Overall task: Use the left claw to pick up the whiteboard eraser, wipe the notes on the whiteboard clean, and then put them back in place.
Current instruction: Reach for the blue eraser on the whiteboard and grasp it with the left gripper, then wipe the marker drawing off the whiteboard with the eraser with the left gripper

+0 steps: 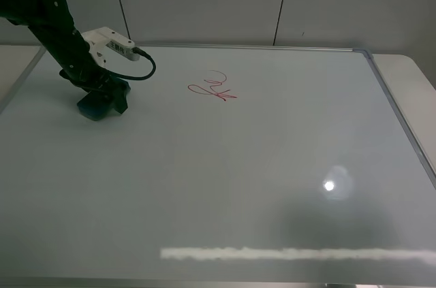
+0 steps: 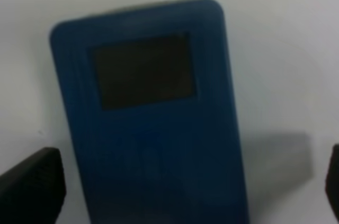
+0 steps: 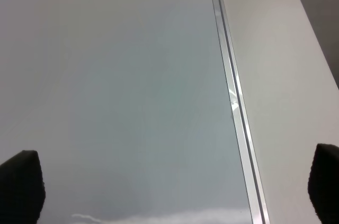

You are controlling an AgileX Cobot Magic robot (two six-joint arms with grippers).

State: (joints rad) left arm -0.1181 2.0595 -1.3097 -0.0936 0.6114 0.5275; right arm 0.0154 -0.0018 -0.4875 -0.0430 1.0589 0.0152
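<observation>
Exterior high view: the large glossy white whiteboard with a thin silver frame (image 1: 286, 165) lies flat on a pale surface (image 1: 412, 80) and fills most of the view. The black left arm reaches down at the board's far left corner. Its dark left hand (image 1: 103, 99) is lowered over the small blue rounded rectangular eraser (image 1: 92, 107), which rests on the board.

Left wrist view: the eraser (image 2: 153, 128) lies between the two dark fingertips (image 2: 29, 187). The left hand (image 2: 180, 187) is spread apart, with bare board visible on both sides of the block. No clamping contact is seen.

The thin red marker scribble of notes (image 1: 212, 88) sits to the right of the eraser, well apart from it, and is intact.

Right wrist view: the right hand (image 3: 169, 187) is released and holds nothing. Its fingertips (image 3: 21, 181) are set wide over the board's framed edge (image 3: 233, 102) and the surface beside it. This hand does not appear in the exterior view.
</observation>
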